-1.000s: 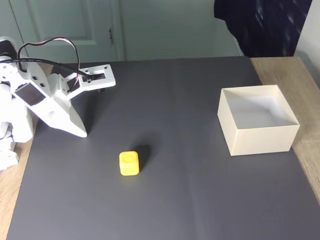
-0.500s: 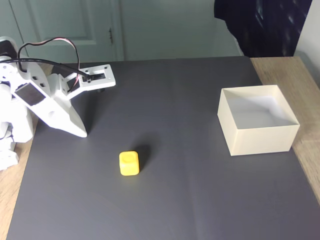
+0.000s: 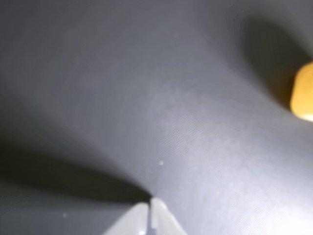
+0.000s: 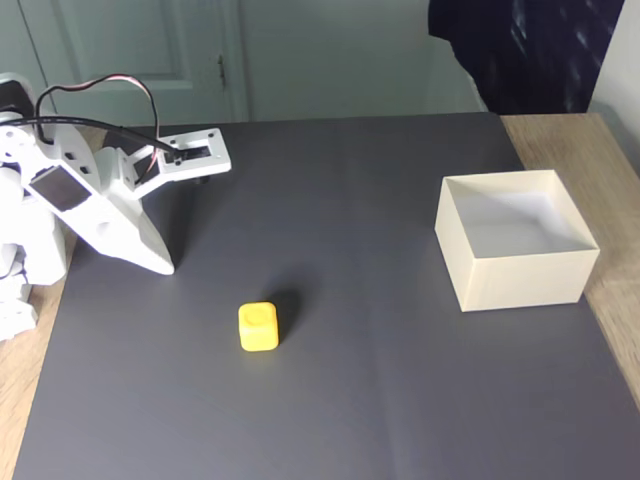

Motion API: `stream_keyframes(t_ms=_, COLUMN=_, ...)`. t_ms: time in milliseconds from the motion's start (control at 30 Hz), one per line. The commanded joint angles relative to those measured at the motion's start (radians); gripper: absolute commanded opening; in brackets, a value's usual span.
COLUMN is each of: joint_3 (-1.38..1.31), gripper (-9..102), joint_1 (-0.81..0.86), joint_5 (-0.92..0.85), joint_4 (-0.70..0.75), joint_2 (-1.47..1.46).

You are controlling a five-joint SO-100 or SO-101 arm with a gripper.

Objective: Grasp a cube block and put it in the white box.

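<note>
Home room: panelled door (image 4: 130, 55)

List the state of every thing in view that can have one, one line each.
gripper: shut, tips down at the mat, holding nothing.
cube block: upright on the mat, dimple up, untouched.
white box: open-topped, upright, nothing inside.
door: closed.

Wrist view blurry; cube block (image 3: 304, 98) cut off by right edge. Fixed view: arm base (image 4: 20, 250) cropped at left edge.
</note>
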Motion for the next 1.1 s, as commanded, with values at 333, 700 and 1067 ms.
stream_keyframes(t_ms=333, joint_3=-0.008, gripper=9, joint_1=0.066, joint_5=0.146, joint_4=-0.067, joint_2=0.005)
stream_keyframes(t_ms=700, joint_3=-0.135, gripper=8, joint_1=0.084, joint_5=0.183, joint_4=-0.041, joint_2=0.002)
stream_keyframes(t_ms=1067, joint_3=-0.367, gripper=9, joint_1=0.161, joint_5=0.270, joint_4=-0.186, joint_2=-0.336)
